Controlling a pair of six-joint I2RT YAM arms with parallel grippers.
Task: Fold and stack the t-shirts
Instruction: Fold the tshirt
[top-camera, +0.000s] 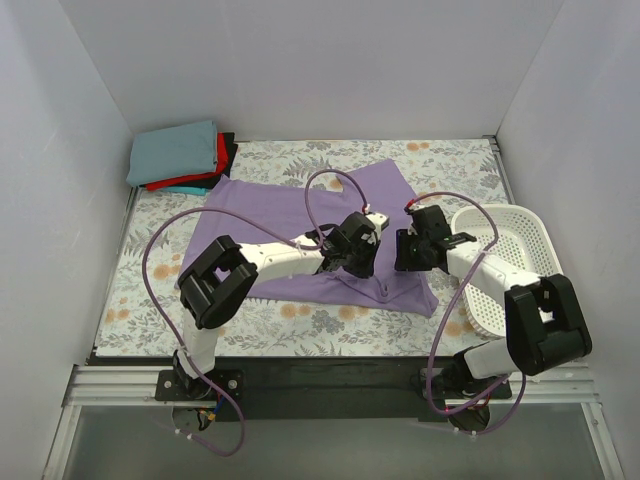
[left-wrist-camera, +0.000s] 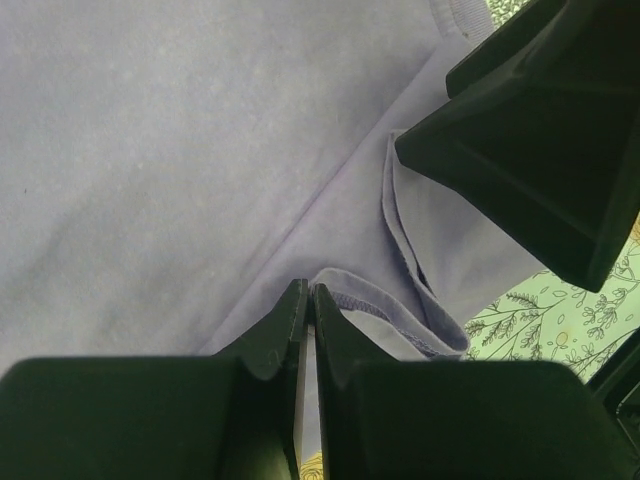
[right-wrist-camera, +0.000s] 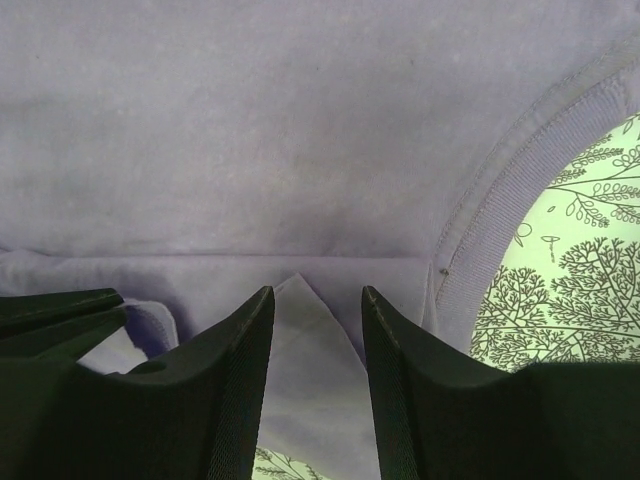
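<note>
- Table w/ floral-print cover (top-camera: 150, 300): fills the mid frame of the top view. Arm bases sit at the bottom edge.
- Lavender-purple short-sleeved cloth t-shirt (top-camera: 265, 215): spread flat over centre of frame, from left of centre across to lower right.
  - Ribbed collar (right-wrist-camera: 490, 210) lies at the shirt's right end, just by the right claw, so the neck points to the frame right and the hem to the left.
  - Long axis looks to run left-to-right. Hard to be sure, as the arms cover part.
- White plastic mesh basket (top-camera: 500, 212): right of frame, just beside the shirt's right edge.
- Stack of folded t-shirts (top-camera: 180, 150), grey-blue on top w/ red, black and teal edges under it: upper left corner, its lower right corner on or just at the lavender cloth's upper left corner.
- Left gripper (left-wrist-camera: 307, 290): fingers pressed together. A curl of lavender hem meets the tips, so prob. pinching the shirt edge near the collar.
- Right gripper (right-wrist-camera: 317, 295): fingers spread, straddling a small raised peak of lavender cloth. Not clamped yet. Collar just to its right in the wrist view.
- Key relation: shirt body lies up-frame from both claws, both at the lower side edge, by the near sleeve. The two are abt equally near, w/ the right one closer to the collar. Next move likely needs the right to close, then carry the edge up-frame across the long axis.
</note>
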